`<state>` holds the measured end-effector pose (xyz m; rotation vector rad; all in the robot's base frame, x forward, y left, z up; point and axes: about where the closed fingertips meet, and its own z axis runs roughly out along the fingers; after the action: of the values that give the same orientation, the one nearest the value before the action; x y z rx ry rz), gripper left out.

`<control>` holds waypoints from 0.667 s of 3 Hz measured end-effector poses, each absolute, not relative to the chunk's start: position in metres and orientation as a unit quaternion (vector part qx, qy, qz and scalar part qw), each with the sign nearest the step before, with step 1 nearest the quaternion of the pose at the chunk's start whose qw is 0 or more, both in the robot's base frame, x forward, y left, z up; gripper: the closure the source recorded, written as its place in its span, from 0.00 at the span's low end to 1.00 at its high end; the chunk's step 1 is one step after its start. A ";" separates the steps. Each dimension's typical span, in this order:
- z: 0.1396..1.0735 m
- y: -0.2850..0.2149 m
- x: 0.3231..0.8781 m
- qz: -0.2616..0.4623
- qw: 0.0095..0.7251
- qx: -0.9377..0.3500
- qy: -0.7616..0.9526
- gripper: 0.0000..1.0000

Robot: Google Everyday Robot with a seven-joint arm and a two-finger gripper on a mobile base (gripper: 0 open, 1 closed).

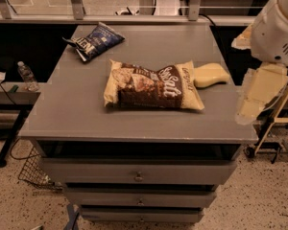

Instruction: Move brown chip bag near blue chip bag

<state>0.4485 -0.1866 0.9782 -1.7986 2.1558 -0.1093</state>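
The grey desk [77, 109] fills most of the view, with three drawers [138, 171] stacked below its near edge, each with a small knob. The robot's white arm housing [278, 28] hangs beyond the desk's right edge, near the far right corner. Below it the pale yellow gripper [257, 92] hangs off the right edge, over the floor and apart from everything on the desk. It is open, and it holds nothing that can be seen.

The brown chip bag [151, 86] lies flat near the middle of the desk, a little toward the right edge, its long side running left to right, with white script on its dark centre. A smooth pale yellow rounded object [210, 74] lies at the bag's right end, touching it or just beside it. The blue chip bag [95, 41] lies near the far left corner, well apart from the brown one. A water bottle [27, 75] stands on a low shelf left of the desk.
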 end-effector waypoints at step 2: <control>0.949 -0.031 0.525 -0.022 0.162 -0.722 0.673 0.00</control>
<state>0.5246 -0.0311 0.9489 -2.0589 1.9196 -0.0634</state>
